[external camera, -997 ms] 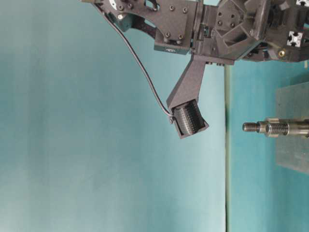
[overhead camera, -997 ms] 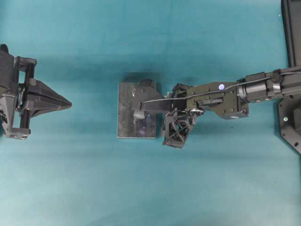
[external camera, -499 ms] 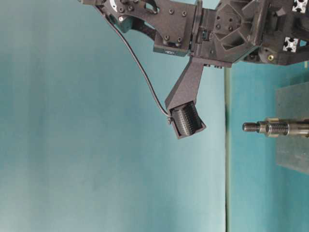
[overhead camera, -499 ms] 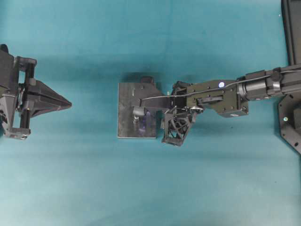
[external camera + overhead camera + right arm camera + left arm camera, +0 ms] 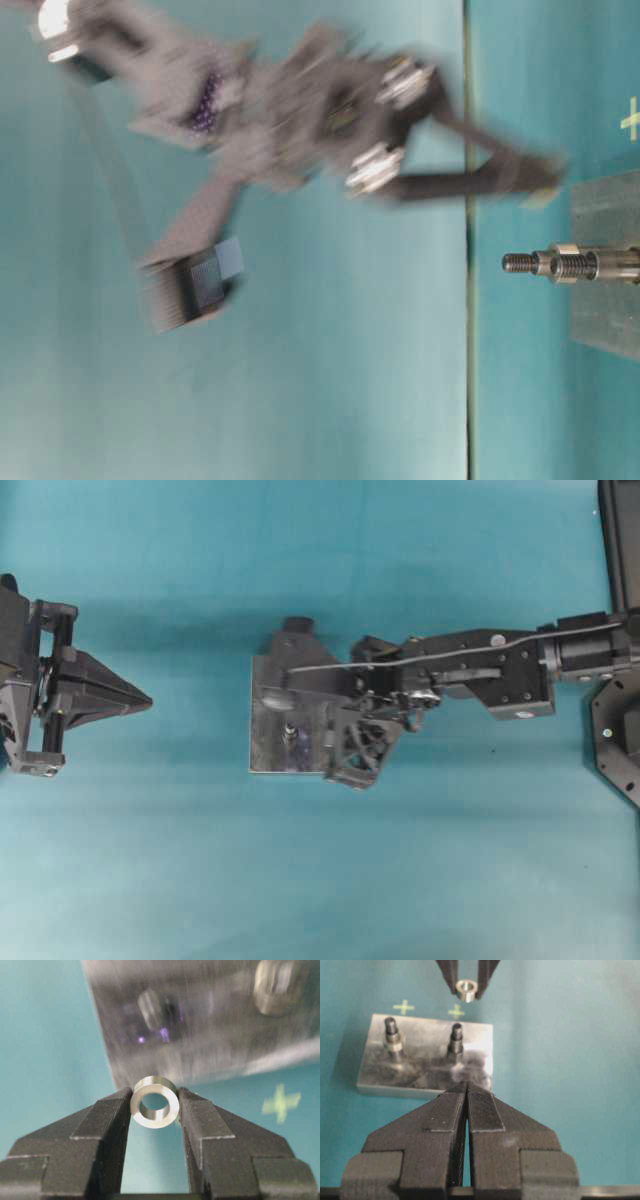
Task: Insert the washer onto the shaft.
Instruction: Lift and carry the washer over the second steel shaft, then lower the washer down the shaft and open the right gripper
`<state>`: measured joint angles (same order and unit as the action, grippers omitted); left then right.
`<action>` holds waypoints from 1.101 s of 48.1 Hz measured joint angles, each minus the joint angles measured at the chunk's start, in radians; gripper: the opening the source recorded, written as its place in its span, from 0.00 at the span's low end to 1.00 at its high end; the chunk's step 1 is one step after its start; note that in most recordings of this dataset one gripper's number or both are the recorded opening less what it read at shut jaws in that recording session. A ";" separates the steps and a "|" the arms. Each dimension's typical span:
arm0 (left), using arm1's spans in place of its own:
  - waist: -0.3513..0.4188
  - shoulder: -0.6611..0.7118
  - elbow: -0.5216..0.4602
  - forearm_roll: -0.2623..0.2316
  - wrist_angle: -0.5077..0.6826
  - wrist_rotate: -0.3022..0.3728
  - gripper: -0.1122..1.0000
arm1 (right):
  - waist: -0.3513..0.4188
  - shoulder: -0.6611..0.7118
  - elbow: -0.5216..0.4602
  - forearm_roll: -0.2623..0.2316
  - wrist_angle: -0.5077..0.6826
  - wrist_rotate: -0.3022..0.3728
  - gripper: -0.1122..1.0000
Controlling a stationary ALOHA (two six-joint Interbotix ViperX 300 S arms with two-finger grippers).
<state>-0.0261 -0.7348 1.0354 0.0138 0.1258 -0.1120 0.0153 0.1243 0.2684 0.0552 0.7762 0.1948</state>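
Steel washer (image 5: 154, 1102) sits clamped in our right tool (image 5: 155, 1110), held off the plate's (image 5: 375, 1067) edge; the upright shaft (image 5: 456, 1039) lies just beyond, toward our shut, empty left tool (image 5: 466, 1110).

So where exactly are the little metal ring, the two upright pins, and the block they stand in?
washer (image 5: 154, 1102): right wrist view, on its front rim, between the fingers.
left shaft (image 5: 391, 1034): left wrist view, mid-height on the pin.
right shaft (image 5: 456, 1039): left wrist view, mid-height.
metal block (image 5: 427, 1067): left wrist view, bare top face.
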 measured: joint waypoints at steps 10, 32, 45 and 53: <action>0.000 0.002 0.000 0.000 0.000 0.000 0.10 | 0.000 0.064 -0.095 -0.035 0.035 0.000 0.40; 0.000 -0.026 0.009 0.000 0.000 0.000 0.10 | 0.000 0.123 -0.133 -0.041 0.074 -0.011 0.40; 0.000 -0.028 0.011 0.000 0.006 0.000 0.10 | 0.000 0.153 -0.144 -0.043 0.066 -0.011 0.40; -0.002 -0.026 0.011 0.000 0.009 0.000 0.10 | 0.000 0.163 -0.152 -0.043 0.071 -0.012 0.40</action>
<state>-0.0276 -0.7609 1.0462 0.0138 0.1350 -0.1120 0.0153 0.2869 0.1166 0.0123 0.8468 0.1825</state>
